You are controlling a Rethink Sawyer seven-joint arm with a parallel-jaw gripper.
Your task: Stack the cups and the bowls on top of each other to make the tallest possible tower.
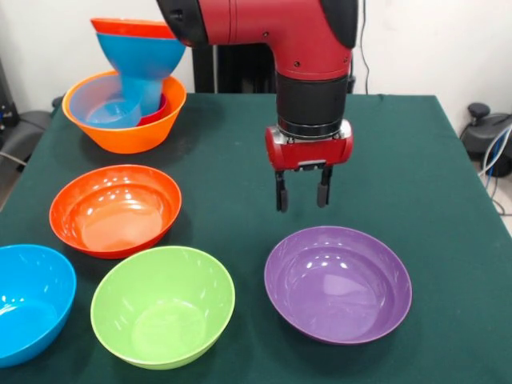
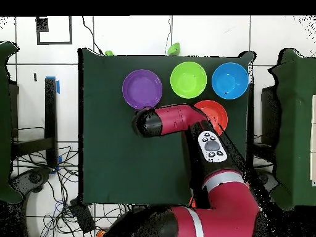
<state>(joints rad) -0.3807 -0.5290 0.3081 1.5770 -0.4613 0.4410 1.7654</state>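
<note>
Purple bowl (image 1: 338,284) sits upright near the front of the green counter (image 1: 432,168), with lime bowl (image 1: 162,305), blue bowl (image 1: 30,301) and red-orange bowl (image 1: 115,209) to its left. At far left an orange bowl (image 1: 128,128) holds a light-blue cup (image 1: 108,108), a bit of red cup (image 1: 158,112), and an upright blue bowl (image 1: 142,60) topped by a red-orange one (image 1: 132,28). The gripper (image 1: 302,192) hangs just beyond the purple bowl, fingers (image 1: 281,192) fully open, empty.

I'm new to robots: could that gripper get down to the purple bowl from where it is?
Probably yes. The gripper hangs open just behind the purple bowl, with nothing between them and the bowl empty.
</note>
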